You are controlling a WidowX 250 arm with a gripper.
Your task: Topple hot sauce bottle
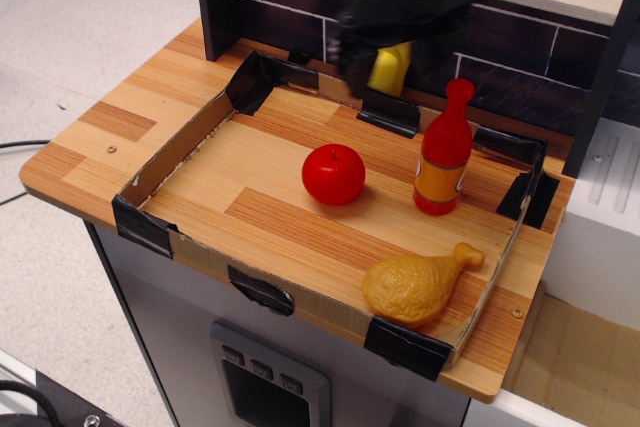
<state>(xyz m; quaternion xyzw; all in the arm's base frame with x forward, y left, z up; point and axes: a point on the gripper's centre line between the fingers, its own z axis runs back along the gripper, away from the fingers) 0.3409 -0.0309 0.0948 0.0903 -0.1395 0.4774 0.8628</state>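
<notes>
1. Spanning most of the frame, the wooden tray (300, 237) with its taped cardboard rim is what we log first.
2. Gripper (392, 57), blurred, upper centre; we see two dark fingers spread, nothing between them, yellow pepper (389, 68) behind.
3. Chicken drumstick (418, 285) lies lower right.
4. Hot sauce bottle (443, 152) stands upright, right of centre.
5. Red ball (333, 174) at centre, apart from the bottle.
</notes>
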